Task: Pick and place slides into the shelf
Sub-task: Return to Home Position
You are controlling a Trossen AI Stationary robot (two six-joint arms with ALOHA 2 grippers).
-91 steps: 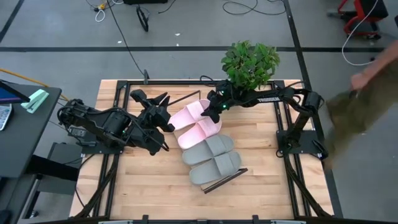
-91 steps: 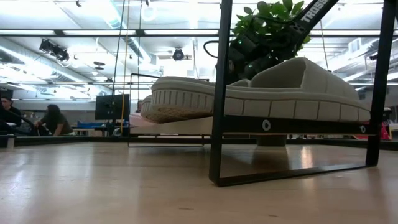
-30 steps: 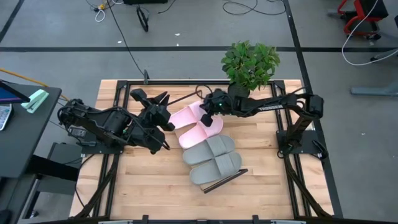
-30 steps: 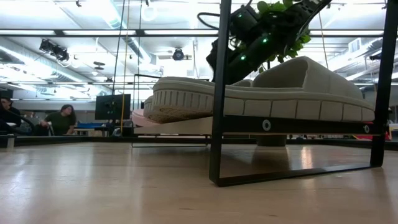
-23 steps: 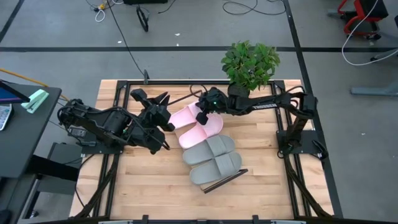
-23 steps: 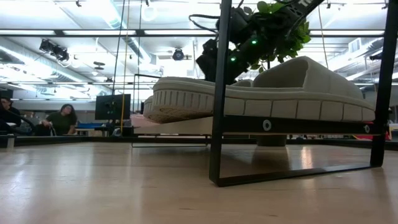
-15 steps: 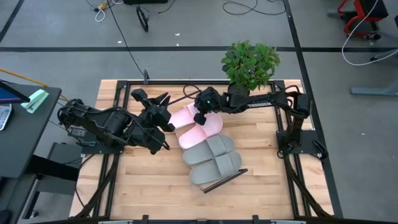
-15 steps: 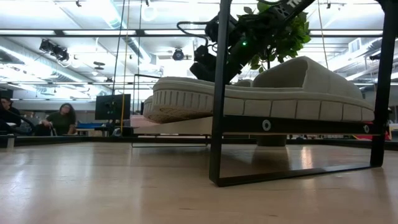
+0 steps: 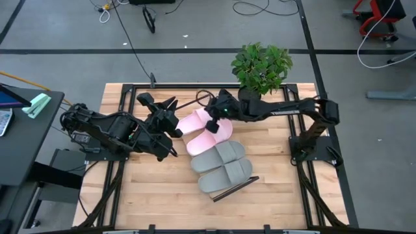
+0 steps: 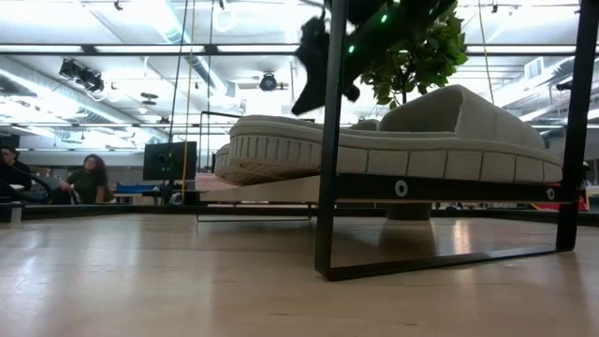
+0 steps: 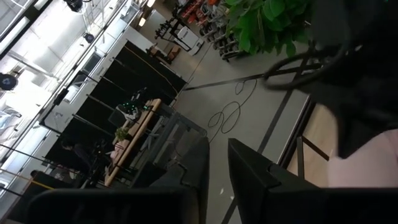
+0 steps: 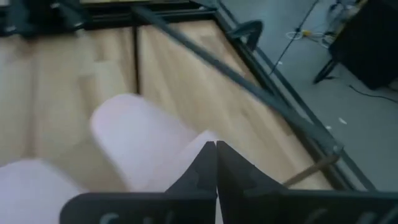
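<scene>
Two light pink slides [image 9: 198, 121] [image 9: 210, 136] and two grey slides [image 9: 218, 156] [image 9: 225, 174] lie side by side, soles down, on the shelf [image 10: 449, 189], whose near wire frame [image 9: 235, 188] shows. My right gripper [image 9: 209, 119] hovers shut above the far pink slide [image 12: 143, 143], raised well over the slides in the low view [image 10: 316, 61]. My left gripper [image 9: 174, 129] waits left of the pink slides, its fingers [image 11: 249, 177] a narrow gap apart with nothing between them.
A potted plant [image 9: 261, 65] stands at the table's far edge behind the right arm. A black metal frame [image 9: 123, 88] rims the wooden tabletop. Bare wood lies near and left of the shelf [image 9: 162, 188]. People sit far off in the room [image 10: 89, 178].
My right gripper has moved toward the table's left, over the far pink slide, and has risen higher above the shelf. The slides and shelf have stayed where they were.
</scene>
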